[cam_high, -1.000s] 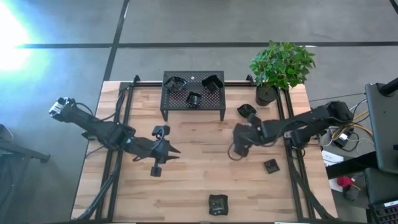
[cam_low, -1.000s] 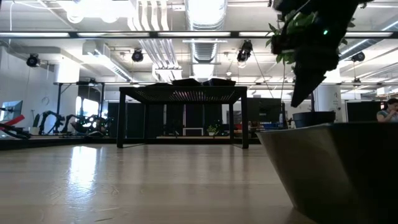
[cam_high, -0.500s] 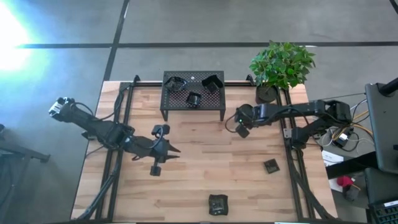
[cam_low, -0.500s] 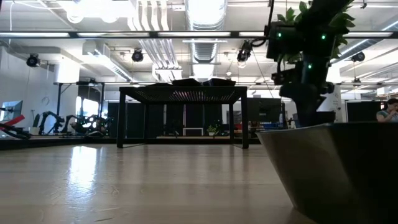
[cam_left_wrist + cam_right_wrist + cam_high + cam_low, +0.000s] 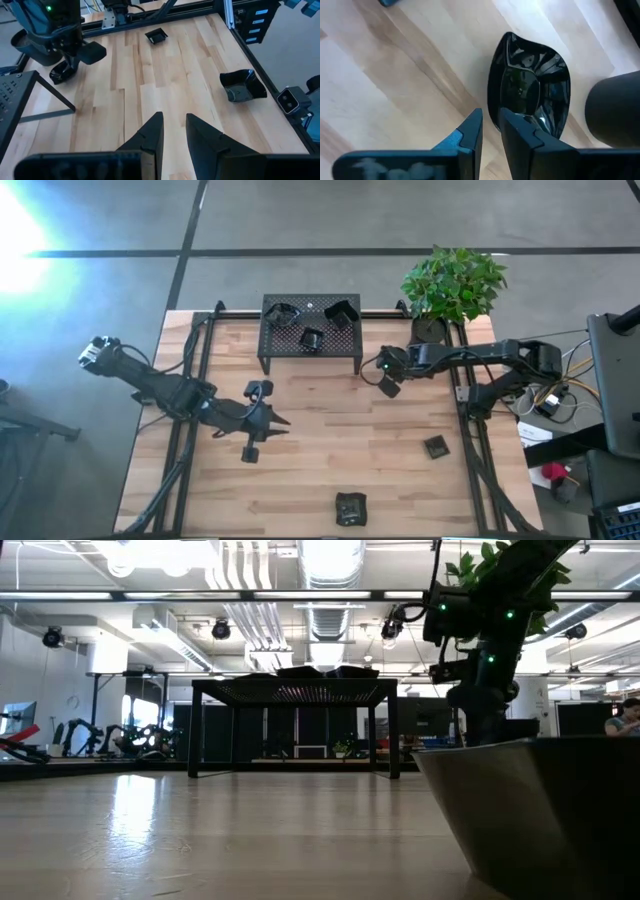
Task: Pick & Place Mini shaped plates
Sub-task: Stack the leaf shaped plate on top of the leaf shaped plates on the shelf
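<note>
My right gripper [image 5: 491,116] hangs over a glossy dark leaf-shaped mini plate [image 5: 530,90] that lies on the table next to the plant pot [image 5: 430,330]. Its fingers are slightly open and stand on either side of the plate's rim. In the left wrist view the same plate [image 5: 62,74] shows under that gripper. Three more mini plates lie on the black rack [image 5: 310,352], and two lie on the table near the front [image 5: 436,447], [image 5: 350,507]. My left gripper [image 5: 283,423] waits left of centre, open and holding nothing. My right gripper comes at the plate from above, slanting down, with the rim's edge [image 5: 492,102] running into the narrow gap between its fingers. Whether the fingers touch the rim, I cannot tell. The plate lies flat on the table.
The rack stands at the far middle, just left of my right gripper. The plant [image 5: 452,280] overhangs the far right corner. Black frame rails [image 5: 462,410] run along both sides. A big dark dish [image 5: 540,810] fills the low view's right foreground.
My right gripper has swung from the table's middle right toward the far edge and has come down over the plate beside the plant pot, rolling a little. My left arm has kept still.
</note>
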### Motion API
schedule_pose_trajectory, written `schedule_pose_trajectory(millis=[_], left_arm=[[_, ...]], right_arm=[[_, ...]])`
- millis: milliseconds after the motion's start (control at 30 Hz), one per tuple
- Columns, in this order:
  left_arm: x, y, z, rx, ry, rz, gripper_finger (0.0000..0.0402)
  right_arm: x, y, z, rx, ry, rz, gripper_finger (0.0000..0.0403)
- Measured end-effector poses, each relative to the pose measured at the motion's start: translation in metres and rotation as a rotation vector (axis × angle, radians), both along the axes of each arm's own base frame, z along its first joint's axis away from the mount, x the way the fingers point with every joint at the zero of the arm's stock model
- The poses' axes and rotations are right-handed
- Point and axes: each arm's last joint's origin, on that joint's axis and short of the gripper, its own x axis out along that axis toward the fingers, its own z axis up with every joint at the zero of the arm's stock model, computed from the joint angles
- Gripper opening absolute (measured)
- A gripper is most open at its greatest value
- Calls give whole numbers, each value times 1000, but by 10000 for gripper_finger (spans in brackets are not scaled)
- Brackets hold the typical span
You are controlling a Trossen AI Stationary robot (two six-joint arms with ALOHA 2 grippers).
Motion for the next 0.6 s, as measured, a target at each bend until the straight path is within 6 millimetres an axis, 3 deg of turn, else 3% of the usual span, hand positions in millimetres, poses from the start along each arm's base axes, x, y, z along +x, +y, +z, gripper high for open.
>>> schedule_pose_trajectory(millis=[600], left_arm=[[0,0,0,-14,2,8,76]], right_arm=[[7,-12,-34,29,127,1,59]])
